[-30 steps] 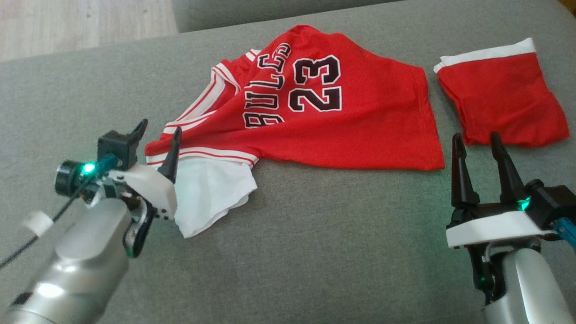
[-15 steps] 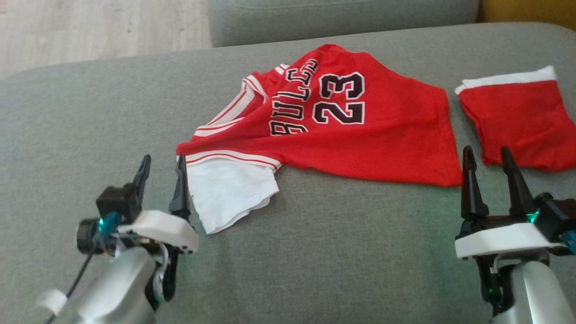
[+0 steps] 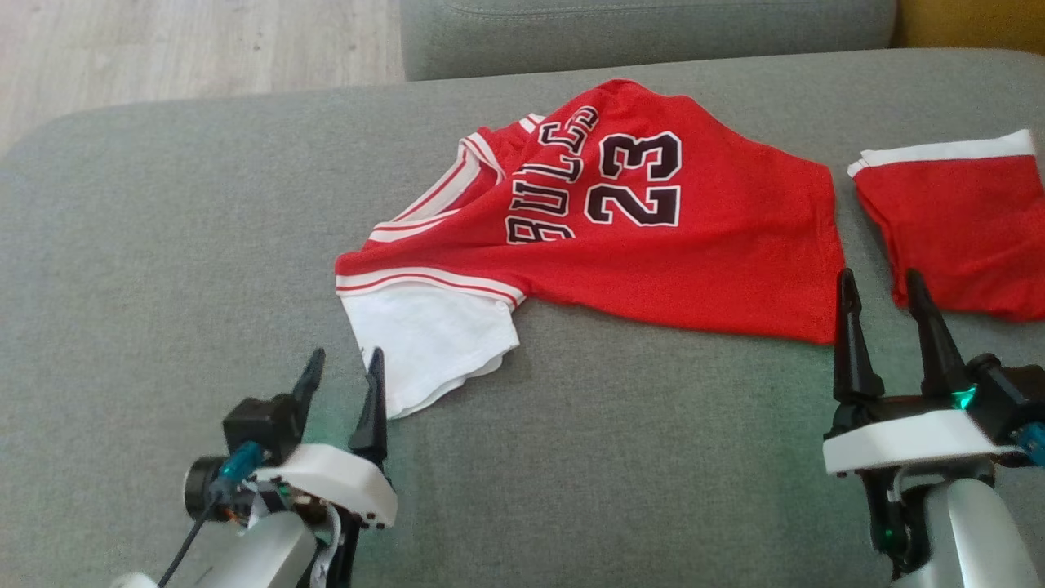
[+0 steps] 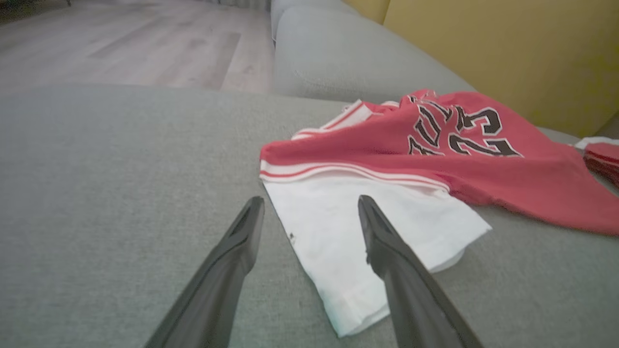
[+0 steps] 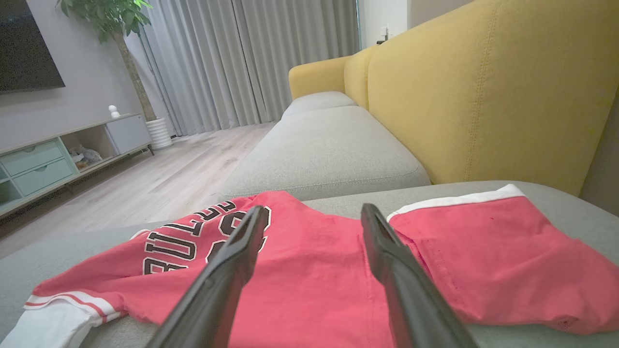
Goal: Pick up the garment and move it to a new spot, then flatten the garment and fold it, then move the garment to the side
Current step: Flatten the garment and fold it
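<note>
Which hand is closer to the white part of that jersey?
Left. The left hand is just beside the white part; the right hand is at the opposite red corner.

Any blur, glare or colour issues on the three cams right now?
Head view: soft overall, green LED tint spilling on the sofa by the left tool. Left wrist view: hazy, jersey washed to pink, near fingers blurred. Right wrist view: sharpest, curtains crisp, only its close fingers soft. No obvious glare anywhere.

the folded red cloth (image 3: 955, 229) runs off the head view's right edge.
</note>
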`<state>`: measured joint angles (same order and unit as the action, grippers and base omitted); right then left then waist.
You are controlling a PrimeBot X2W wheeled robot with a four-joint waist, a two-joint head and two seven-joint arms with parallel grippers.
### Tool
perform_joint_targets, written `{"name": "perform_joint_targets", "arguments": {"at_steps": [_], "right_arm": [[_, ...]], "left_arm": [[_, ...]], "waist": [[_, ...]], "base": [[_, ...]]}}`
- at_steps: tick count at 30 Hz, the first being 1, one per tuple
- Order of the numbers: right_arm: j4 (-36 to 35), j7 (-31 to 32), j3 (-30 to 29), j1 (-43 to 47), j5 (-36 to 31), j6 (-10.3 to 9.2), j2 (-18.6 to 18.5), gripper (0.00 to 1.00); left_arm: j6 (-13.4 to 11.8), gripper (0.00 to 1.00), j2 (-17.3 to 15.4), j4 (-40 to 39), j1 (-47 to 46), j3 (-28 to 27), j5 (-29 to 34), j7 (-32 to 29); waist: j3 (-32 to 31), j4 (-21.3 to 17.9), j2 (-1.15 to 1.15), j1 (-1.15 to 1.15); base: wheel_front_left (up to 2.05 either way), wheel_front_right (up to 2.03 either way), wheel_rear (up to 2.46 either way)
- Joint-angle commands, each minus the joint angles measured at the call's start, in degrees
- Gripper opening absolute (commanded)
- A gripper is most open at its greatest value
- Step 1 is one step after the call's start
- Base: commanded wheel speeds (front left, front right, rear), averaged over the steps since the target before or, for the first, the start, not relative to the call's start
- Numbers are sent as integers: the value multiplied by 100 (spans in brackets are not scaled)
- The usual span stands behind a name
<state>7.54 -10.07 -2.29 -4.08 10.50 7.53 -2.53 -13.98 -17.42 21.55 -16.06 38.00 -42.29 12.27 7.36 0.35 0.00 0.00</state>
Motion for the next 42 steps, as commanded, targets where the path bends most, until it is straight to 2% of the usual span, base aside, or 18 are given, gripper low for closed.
{"name": "perform_joint_targets", "arguments": {"at_steps": [1, 2, 4, 9, 15, 20, 28, 29, 30, 31, 36, 42], "right_arm": [[-208, -8, 159, -161, -2, -4, -34, 100], [-204, -14, 159, -165, 1, -4, -34, 100], [-182, -34, 166, -176, 16, -4, -34, 100], [-152, -65, 178, -205, 41, -4, -34, 100], [-93, -114, 160, -234, 57, -4, -34, 100], [-45, -148, 151, -253, 75, -4, -34, 100], [14, -190, 160, -292, 102, -4, -34, 100], [17, -194, 161, -295, 102, -4, -34, 100], [21, -197, 161, -296, 101, -4, -34, 100], [26, -200, 159, -297, 101, -4, -34, 100], [101, -156, 117, -293, 86, -4, -34, 100], [422, 196, 70, -329, -92, -4, -34, 100]], "left_arm": [[56, 100, -79, -57, -253, -94, -13, -163], [62, 100, -76, -7, -253, -46, -27, -278], [-78, 100, -63, 195, -249, -7, -42, -493], [-125, 100, -56, 514, -275, 41, -85, -716], [-64, 100, -44, 825, -363, 157, -114, -996], [70, 100, 21, 805, -396, 279, -99, -1023], [122, 100, 77, 838, -399, 467, -68, -1200], [137, 66, 72, 848, -400, 490, -70, -1240], [146, 4, 69, 850, -403, 497, -76, -1256], [156, 0, 65, 847, -403, 501, -83, -1262], [162, 0, 51, 729, -427, 384, -116, -1005], [189, 0, 49, 472, -517, 156, -83, -324]], "waist": [[36, -54, 0, 0], [52, -74, 0, 0], [97, -146, 0, 0], [160, -241, 0, 0], [217, -342, 0, 0], [239, -376, 0, 0], [232, -389, 0, 0], [232, -388, 0, 0], [232, -386, 0, 0], [232, -383, 0, 0], [213, -348, 0, 0], [182, -280, 0, 0]], "base": [[0, 0, 0], [0, 0, 0], [0, 0, 0], [0, 0, 0], [0, 0, 0], [0, 0, 0], [0, 0, 0], [0, 0, 0], [0, 0, 0], [0, 0, 0], [0, 0, 0], [0, 0, 0]]}}
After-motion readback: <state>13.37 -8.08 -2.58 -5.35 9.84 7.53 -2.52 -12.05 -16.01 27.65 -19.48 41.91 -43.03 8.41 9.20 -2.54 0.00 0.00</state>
